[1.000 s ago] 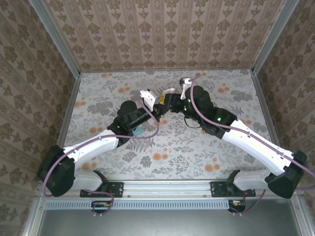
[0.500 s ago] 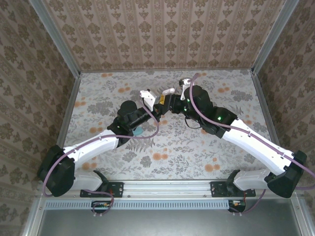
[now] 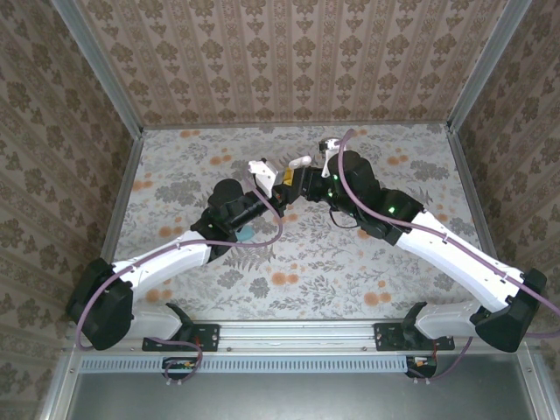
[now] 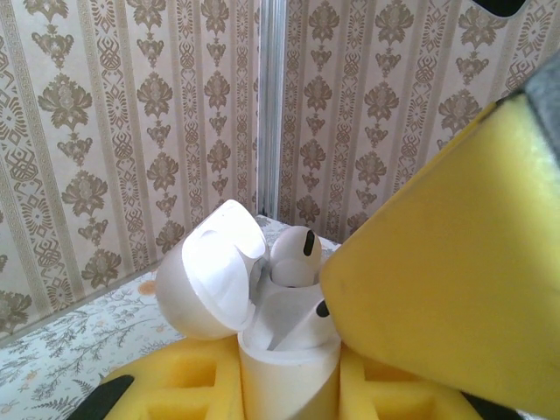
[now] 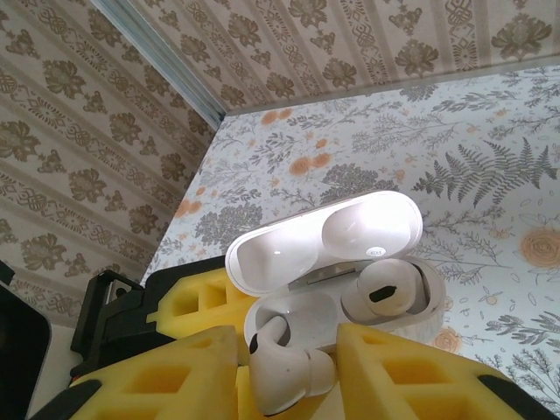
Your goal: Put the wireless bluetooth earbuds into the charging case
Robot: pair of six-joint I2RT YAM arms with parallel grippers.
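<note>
1. Left gripper [image 4: 289, 398] clamps the open charging case [image 4: 289, 367], one earbud [image 4: 296, 254] seated
2. Right gripper [image 5: 289, 346] flanks the second earbud [image 5: 280, 376] at its mouth; pinched or freed, I cannot tell

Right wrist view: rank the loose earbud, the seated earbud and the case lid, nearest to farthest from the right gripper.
1. Loose earbud, between the right gripper's pads.
2. Seated earbud, in the case's socket at picture right.
3. Case lid, open, tilted up behind both.

Two earbuds [image 5: 381, 295], one charging case [image 5: 325, 234], one teal piece [image 3: 246, 234].
</note>
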